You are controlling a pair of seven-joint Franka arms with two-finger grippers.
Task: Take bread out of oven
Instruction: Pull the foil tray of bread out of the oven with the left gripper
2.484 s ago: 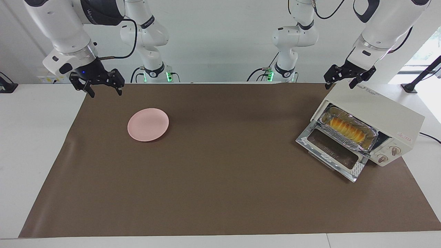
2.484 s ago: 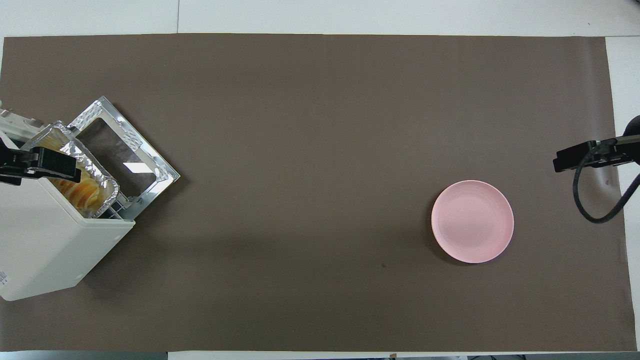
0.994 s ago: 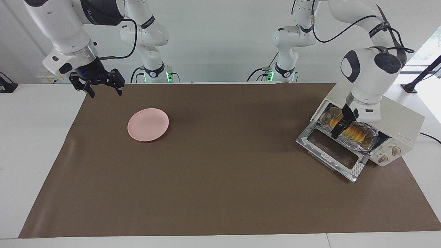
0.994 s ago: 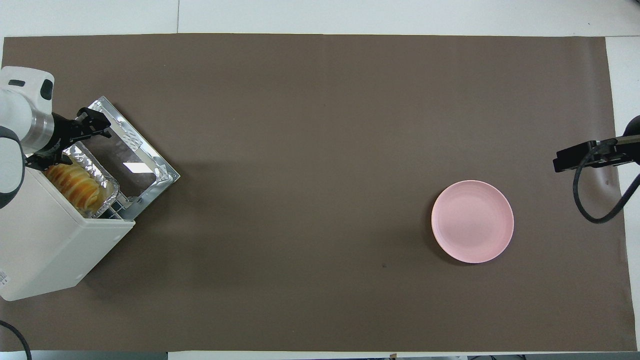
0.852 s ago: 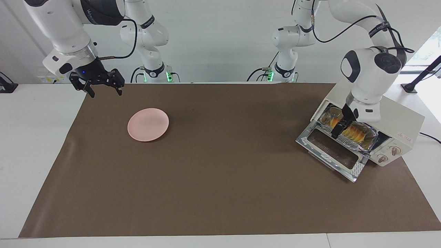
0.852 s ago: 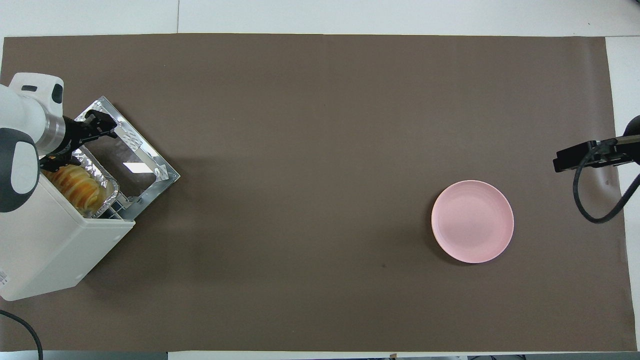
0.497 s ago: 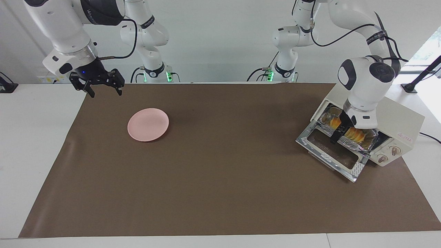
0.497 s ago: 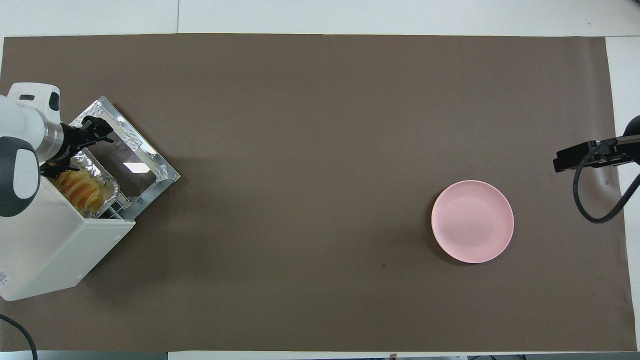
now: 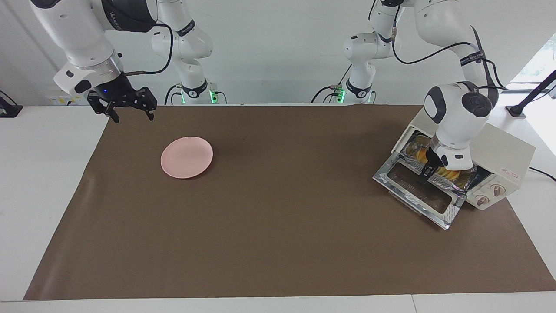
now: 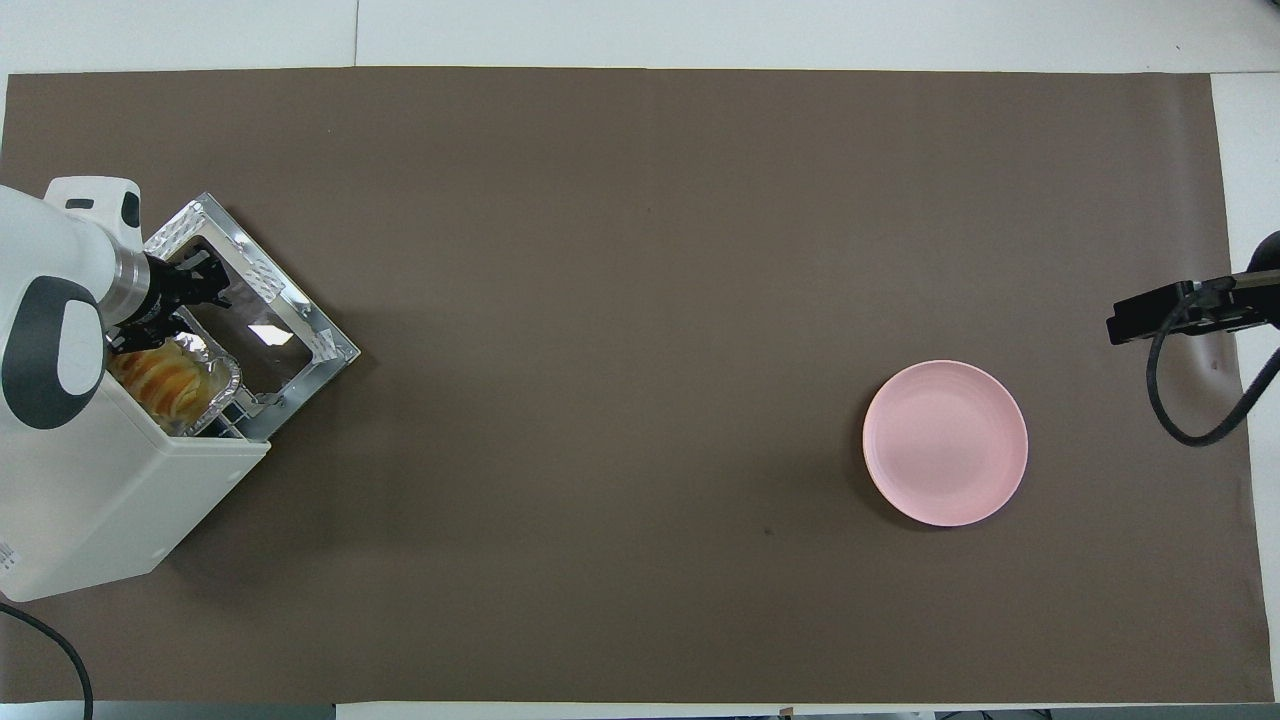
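The cream-white oven (image 9: 499, 145) stands at the left arm's end of the table with its glass door (image 9: 415, 191) dropped open; it also shows in the overhead view (image 10: 90, 500). The golden bread (image 9: 449, 174) lies in a crinkled foil tray (image 9: 456, 186) on the rack, partly hidden by my left arm; the overhead view shows the bread (image 10: 165, 375) too. My left gripper (image 9: 426, 174) is low at the oven's mouth, at the tray's front rim above the door, and shows from overhead (image 10: 190, 300). My right gripper (image 9: 128, 111) waits open and empty over the mat's edge.
A pink plate (image 9: 186, 157) lies on the brown mat (image 9: 278, 226) toward the right arm's end; it shows in the overhead view (image 10: 945, 443). The oven's open door (image 10: 270, 320) sticks out onto the mat. A black cable (image 9: 543, 173) runs from the oven.
My left arm swung down from above the oven to its open mouth and sank lower toward the tray's front rim and the bread. The right arm has not moved.
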